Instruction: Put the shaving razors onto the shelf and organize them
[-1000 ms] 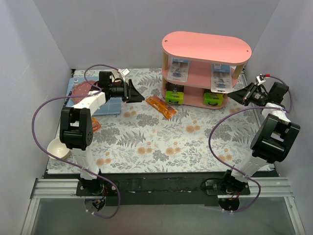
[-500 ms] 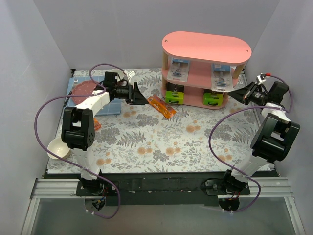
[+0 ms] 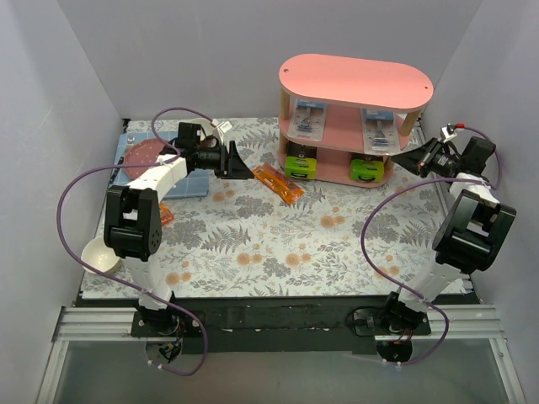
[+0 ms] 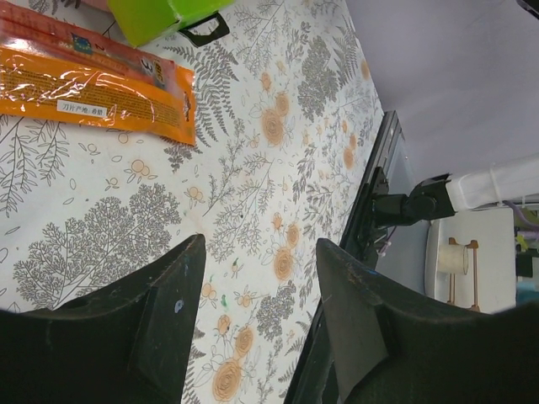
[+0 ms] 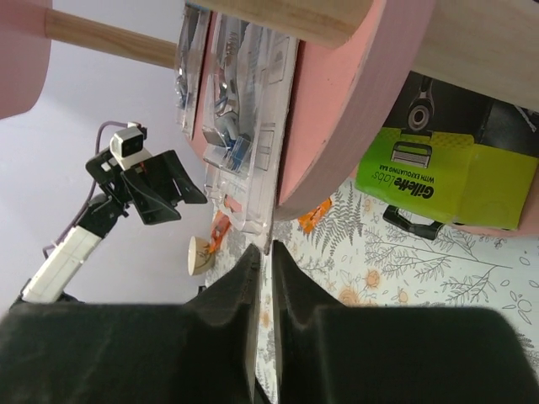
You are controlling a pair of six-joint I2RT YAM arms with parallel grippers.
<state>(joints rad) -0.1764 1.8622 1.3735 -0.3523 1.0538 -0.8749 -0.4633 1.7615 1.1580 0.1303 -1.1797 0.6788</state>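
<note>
Razor blister packs (image 3: 307, 119) sit on the middle tier of the pink shelf (image 3: 355, 77), Gillette boxes (image 3: 368, 171) below. Left gripper (image 3: 238, 162), at its nine o'clock, gapes empty; right gripper (image 3: 402, 162), at three o'clock, is nearly closed, at the right blister pack's edge.

Mid of the floral table cloth (image 3: 278, 244) btw the two arms is wide open, easy pass. Only thing lying there is an orange packet (image 3: 278, 183), just in front of the shelf (image 3: 354, 84) at its left end, right btw the left gripper (image 3: 240, 164) and the bottom tier. Mid tier has blister packs (image 3: 309, 118) at both ends, gap in the centre. Bottom tier same w/ the green-ended boxes (image 3: 300, 164). On the other side the right gripper (image 3: 402, 162) sits beside the shelf end near a wooden post (image 3: 408, 124), right wall (image 3: 505, 101) close, so it's tight there. Back-left corner is taken by a blue board (image 3: 189, 185).
</note>
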